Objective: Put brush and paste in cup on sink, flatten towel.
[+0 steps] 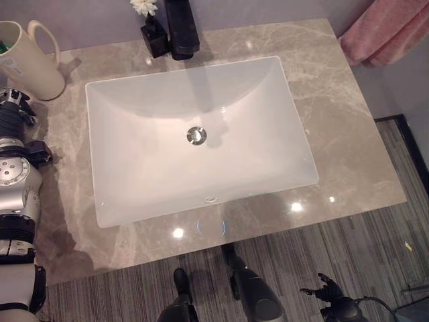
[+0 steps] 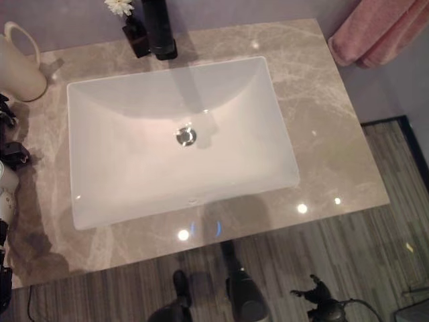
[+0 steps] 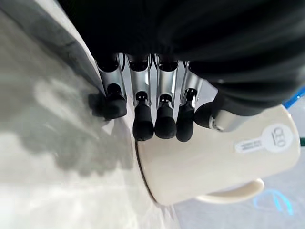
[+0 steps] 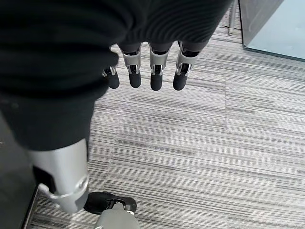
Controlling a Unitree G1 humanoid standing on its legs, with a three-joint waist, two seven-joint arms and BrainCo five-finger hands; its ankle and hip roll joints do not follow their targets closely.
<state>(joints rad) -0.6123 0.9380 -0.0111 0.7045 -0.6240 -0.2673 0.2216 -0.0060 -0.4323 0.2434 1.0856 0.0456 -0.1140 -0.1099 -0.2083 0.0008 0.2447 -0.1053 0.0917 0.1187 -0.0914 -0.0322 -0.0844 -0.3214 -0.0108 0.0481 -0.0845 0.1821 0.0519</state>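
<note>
Polished grey marble-look countertop (image 1: pixel 335 134) gleams with light spots along its lower edge. The white basin (image 1: pixel 134 174) shines like glazed ceramic, its drain (image 1: pixel 196 135) bright metal. Upper left, the cream cup (image 1: pixel 27 60) looks smooth and glossy. Upper right, a pink towel (image 1: pixel 389 30) shows soft, napped cloth. The faucet (image 1: pixel 181 27) is matt black.

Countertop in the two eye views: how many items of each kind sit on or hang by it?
Cream ceramic cup with handle: 1
White rectangular sink basin: 1
Black faucet: 1
Small black vase holding a white flower: 1
Pink towel hanging at the far right corner: 1
Total: 5
</note>
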